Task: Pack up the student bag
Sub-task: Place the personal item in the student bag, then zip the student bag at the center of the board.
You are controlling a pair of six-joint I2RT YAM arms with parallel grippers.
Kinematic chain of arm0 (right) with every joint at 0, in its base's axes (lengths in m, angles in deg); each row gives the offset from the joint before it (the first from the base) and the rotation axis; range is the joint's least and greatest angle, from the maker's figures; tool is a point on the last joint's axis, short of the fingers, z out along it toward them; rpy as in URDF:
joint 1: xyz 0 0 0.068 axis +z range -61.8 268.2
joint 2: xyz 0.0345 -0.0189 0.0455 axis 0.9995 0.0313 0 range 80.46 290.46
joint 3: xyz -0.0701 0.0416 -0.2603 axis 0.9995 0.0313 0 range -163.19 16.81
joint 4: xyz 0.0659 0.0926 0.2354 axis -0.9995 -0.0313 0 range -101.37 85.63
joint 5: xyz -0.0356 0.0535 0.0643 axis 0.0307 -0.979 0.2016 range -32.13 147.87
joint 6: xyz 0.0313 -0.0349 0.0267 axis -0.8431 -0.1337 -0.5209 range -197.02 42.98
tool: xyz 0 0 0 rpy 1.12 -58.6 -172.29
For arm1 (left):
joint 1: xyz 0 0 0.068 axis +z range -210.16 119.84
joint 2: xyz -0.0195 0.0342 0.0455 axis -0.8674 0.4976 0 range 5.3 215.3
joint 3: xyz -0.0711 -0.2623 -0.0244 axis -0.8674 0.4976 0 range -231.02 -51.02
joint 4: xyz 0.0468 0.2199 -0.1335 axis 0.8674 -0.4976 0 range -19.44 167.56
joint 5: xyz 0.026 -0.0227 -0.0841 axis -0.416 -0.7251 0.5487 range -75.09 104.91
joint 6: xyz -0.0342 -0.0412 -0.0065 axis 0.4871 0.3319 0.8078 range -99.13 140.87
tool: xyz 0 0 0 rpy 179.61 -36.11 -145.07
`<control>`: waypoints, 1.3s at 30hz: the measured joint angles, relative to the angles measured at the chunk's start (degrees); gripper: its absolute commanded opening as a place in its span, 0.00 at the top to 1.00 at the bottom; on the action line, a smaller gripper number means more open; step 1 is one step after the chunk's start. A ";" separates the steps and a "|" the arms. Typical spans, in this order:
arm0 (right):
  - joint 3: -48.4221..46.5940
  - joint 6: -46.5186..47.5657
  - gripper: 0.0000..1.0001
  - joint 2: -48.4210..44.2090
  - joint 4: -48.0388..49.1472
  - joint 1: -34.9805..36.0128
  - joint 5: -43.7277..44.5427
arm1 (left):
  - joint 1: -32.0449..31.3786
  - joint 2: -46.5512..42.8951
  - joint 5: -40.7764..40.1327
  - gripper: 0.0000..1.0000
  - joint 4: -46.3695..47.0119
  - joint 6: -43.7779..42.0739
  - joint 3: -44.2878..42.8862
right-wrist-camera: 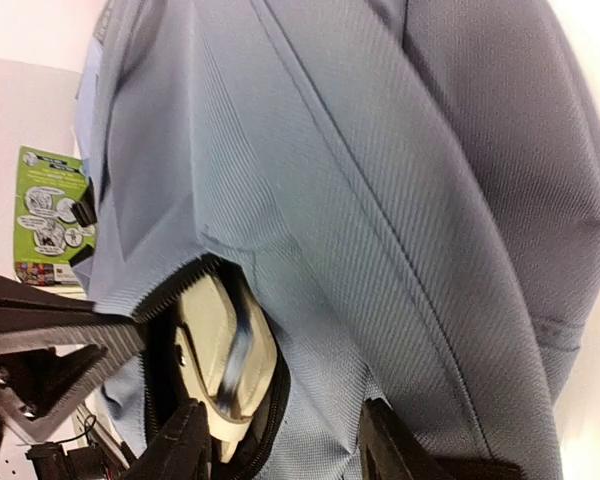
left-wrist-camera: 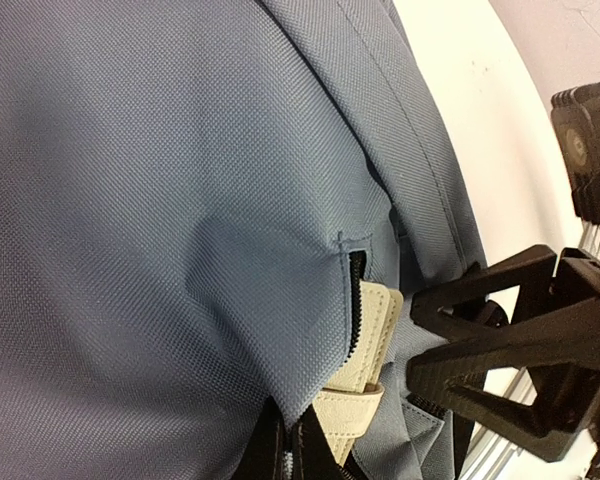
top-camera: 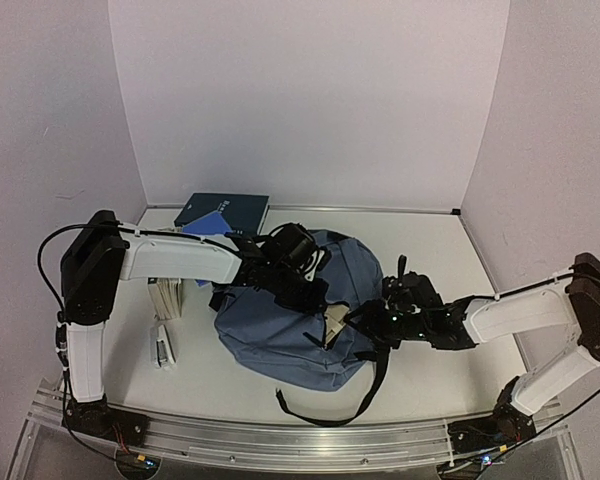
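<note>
At the zip of the soft blue-grey fabric backpack [top-camera: 270,338], we should ease the cream flat item [right-wrist-camera: 216,345] deeper with our spread right tool [right-wrist-camera: 285,447]; our left tool [top-camera: 318,298] is shut.

White table [top-camera: 460,260] under the student bag [top-camera: 280,330], dark blue book [top-camera: 225,210], pale books [top-camera: 167,295], small white item [top-camera: 163,347].
</note>
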 measured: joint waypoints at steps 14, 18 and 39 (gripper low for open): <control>-7.96 4.45 0.91 10.96 1.19 0.75 -2.90 | 0.38 0.00 1.66 1.00 -0.53 -0.83 0.00; -9.80 5.50 0.92 14.80 4.78 0.53 -3.74 | 0.65 0.00 2.61 1.00 -0.73 -1.66 -0.02; 0.44 13.80 0.46 -8.48 -1.84 1.97 -2.32 | 0.68 -9.30 0.72 0.31 -2.16 0.89 4.94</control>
